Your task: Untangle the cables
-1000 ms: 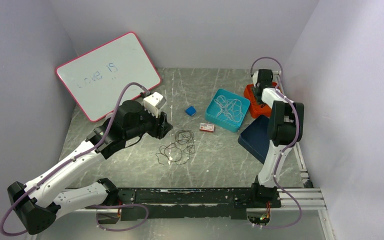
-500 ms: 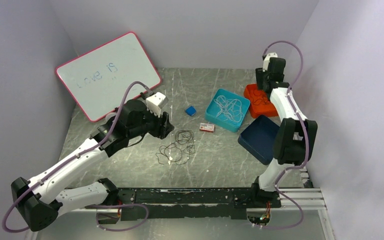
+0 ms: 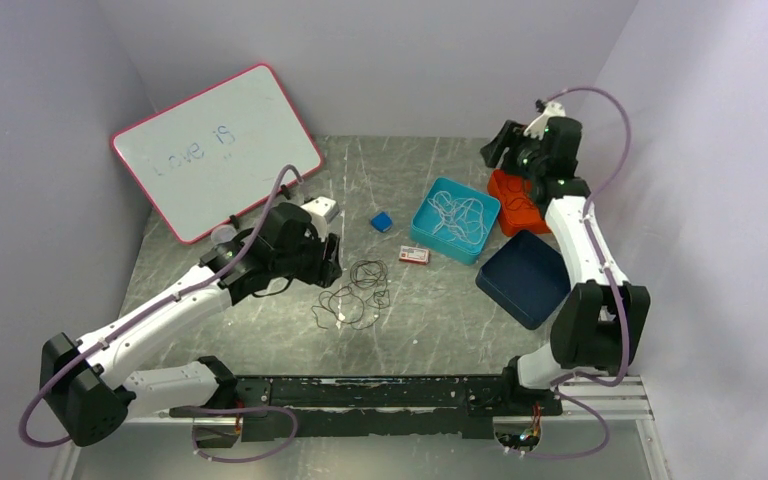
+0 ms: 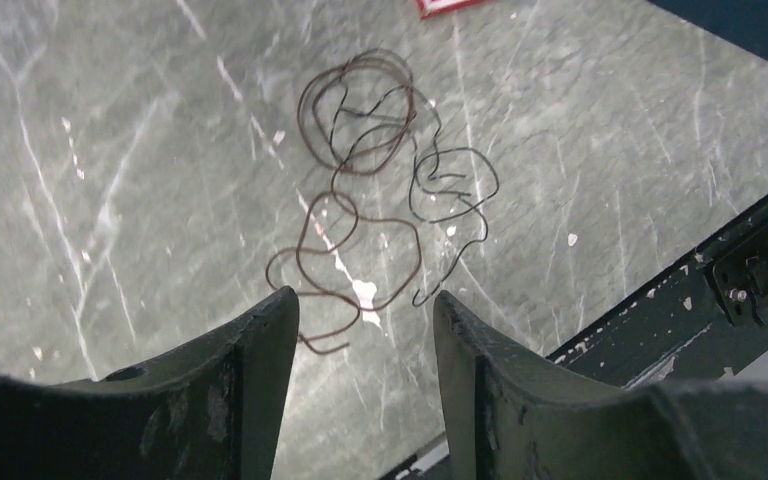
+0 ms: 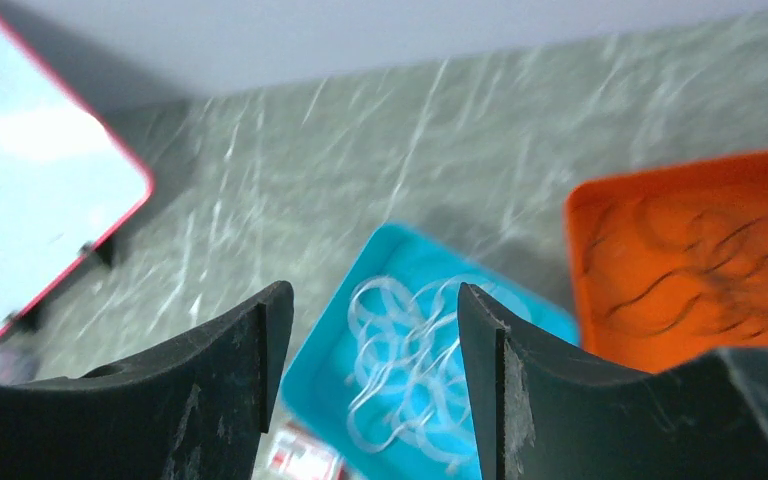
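Observation:
A tangle of thin dark brown and black cables (image 3: 355, 295) lies in loose loops on the grey table; it also shows in the left wrist view (image 4: 380, 190). My left gripper (image 3: 332, 258) is open and empty, just left of and above the tangle, with the nearest loops just beyond its fingertips (image 4: 365, 300). My right gripper (image 3: 495, 152) is open and empty, held high at the back right (image 5: 372, 295). White cables (image 5: 415, 380) lie in a teal tray (image 3: 426, 243). Dark cables (image 5: 700, 270) lie in an orange tray (image 3: 497, 183).
A whiteboard (image 3: 215, 150) leans at the back left. A small blue block (image 3: 381, 221) and a red-and-white box (image 3: 414, 255) lie near the teal tray. A dark blue tray (image 3: 525, 275) sits at the right. A black rail (image 3: 400, 395) runs along the front edge.
My right arm has lifted up from the orange tray and its gripper has swung up and to the left. My left gripper has dropped slightly towards the tangle.

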Motion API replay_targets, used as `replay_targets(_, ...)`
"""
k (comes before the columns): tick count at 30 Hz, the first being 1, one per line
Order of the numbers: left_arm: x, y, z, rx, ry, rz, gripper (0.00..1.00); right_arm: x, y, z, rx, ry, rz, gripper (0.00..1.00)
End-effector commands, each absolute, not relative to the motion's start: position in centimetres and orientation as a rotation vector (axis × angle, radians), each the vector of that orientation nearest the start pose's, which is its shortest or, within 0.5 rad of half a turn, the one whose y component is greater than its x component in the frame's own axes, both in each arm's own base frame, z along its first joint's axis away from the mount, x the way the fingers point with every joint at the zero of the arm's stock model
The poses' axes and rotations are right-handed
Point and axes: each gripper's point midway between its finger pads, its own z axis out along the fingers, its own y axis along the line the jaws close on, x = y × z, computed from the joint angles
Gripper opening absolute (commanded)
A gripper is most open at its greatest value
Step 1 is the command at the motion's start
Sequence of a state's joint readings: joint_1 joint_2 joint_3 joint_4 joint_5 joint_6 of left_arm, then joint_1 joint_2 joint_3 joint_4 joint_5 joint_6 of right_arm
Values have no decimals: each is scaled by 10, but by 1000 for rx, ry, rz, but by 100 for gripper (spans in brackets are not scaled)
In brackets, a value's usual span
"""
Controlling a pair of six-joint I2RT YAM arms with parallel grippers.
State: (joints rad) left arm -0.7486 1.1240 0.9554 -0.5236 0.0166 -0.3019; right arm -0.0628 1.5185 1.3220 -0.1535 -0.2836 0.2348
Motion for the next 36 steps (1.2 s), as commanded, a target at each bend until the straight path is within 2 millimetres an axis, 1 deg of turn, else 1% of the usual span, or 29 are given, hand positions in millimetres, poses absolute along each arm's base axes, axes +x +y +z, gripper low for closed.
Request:
replay_targets(1, 215, -209, 165, 297, 2413, -500, 57, 433, 89, 238, 103, 2022, 574, 65)
replay_targets(4, 205, -201, 147, 193, 2467, -500, 58, 410, 122, 226, 57, 2042, 521, 65)
replay_targets(5, 202, -199, 141, 164, 2481, -503, 58, 400, 137, 222, 35, 2048, 524, 65)
replay_targets(7, 198, -196, 131, 106, 2499, -505, 59, 383, 156, 213, 11, 2062, 521, 65)
replay_targets(8, 196, -195, 127, 78, 2504, -507, 59, 375, 164, 210, 1, 2068, 514, 65)
replay_targets(10, 194, -192, 121, 30, 2504, -516, 59, 355, 175, 193, -17, 2105, 512, 65)
replay_targets(12, 192, -191, 114, -15, 2505, -529, 59, 338, 188, 183, -38, 2126, 534, 65)
replay_targets(13, 191, -192, 112, -34, 2500, -542, 59, 332, 192, 178, -41, 2134, 537, 65)
replay_targets(14, 191, -192, 109, -58, 2498, -551, 59, 323, 201, 174, -66, 2143, 549, 65)
replay_targets(16, 191, -192, 103, -113, 2491, -566, 59, 313, 209, 167, -84, 2161, 557, 65)
replay_targets(19, 195, -192, 97, -207, 2460, -595, 60, 304, 217, 163, -90, 2167, 571, 65)
replay_targets(22, 202, -200, 99, -277, 2409, -660, 61, 302, 221, 163, -90, 2163, 581, 65)
replay_targets(26, 209, -208, 96, -342, 2397, -692, 62, 304, 220, 164, -106, 2164, 547, 65)
replay_targets(30, 206, -213, 84, -394, 2432, -686, 60, 303, 213, 165, -91, 2150, 518, 65)
replay_targets(34, 202, -221, 76, -400, 2439, -713, 58, 302, 211, 165, -83, 2149, 518, 65)
replay_targets(36, 202, -221, 71, -406, 2453, -688, 58, 301, 211, 164, -85, 2152, 519, 65)
